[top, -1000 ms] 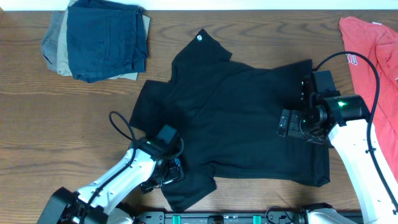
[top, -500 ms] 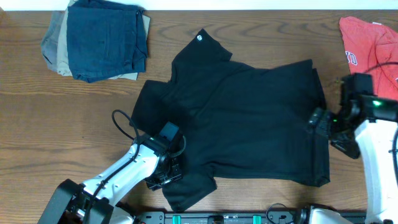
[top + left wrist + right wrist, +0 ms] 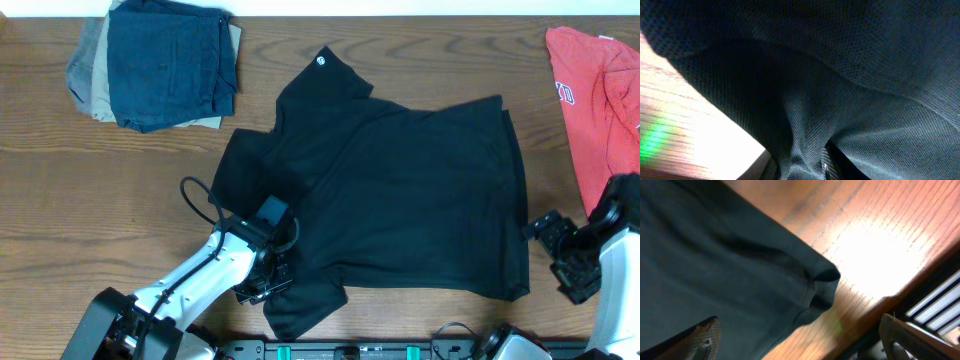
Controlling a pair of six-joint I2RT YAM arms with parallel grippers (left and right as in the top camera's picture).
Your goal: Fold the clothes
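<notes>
Pinching black T-shirt [image 3: 400,190] fabric, the left gripper [image 3: 268,283] stands narrow; the right gripper [image 3: 562,258] gapes empty.

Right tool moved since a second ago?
Yes. The right tool went from over the black short-sleeved T-shirt toward the lower right, off it, below the red T-shirt.

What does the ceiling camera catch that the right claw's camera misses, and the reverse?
Only overhead: the folded garments, the red T-shirt, and the left claw at the black T-shirt's lower sleeve. Only right wrist: the shirt's hem corner close up and rumpled, with the right claw wide open. Both: the black T-shirt on the wooden table.
</notes>
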